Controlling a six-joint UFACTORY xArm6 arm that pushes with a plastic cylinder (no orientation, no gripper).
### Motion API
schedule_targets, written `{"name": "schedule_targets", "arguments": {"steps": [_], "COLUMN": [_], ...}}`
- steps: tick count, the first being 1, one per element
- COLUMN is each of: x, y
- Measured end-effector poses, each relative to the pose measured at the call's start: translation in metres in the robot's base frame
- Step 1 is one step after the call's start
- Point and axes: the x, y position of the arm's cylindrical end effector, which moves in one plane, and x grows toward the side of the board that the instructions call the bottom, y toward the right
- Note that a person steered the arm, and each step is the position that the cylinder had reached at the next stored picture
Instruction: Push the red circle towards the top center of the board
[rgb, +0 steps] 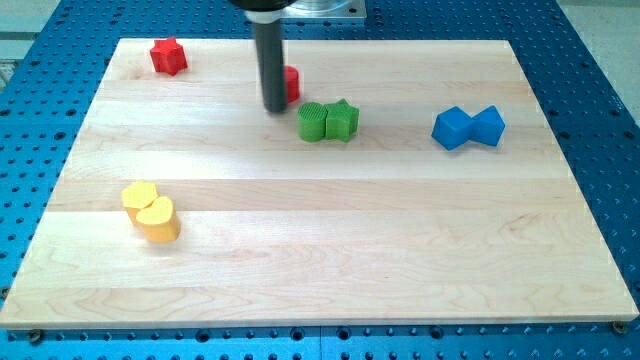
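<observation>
The red circle sits near the view's top centre of the wooden board, mostly hidden behind my rod. My tip rests on the board just to the left of and slightly below the red circle, touching or nearly touching it. A red star lies at the view's top left.
A green circle and a green star sit together just right of my tip. Two blue blocks lie at the view's right. Two yellow blocks lie at the view's lower left. A blue perforated table surrounds the board.
</observation>
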Motion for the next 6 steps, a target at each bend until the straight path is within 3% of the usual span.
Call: {"name": "schedule_targets", "arguments": {"steps": [1, 2, 4, 5, 6], "x": [-0.004, -0.026, -0.016, -0.022, -0.042], "y": [-0.065, 0.014, 0.041, 0.096, 0.112]}}
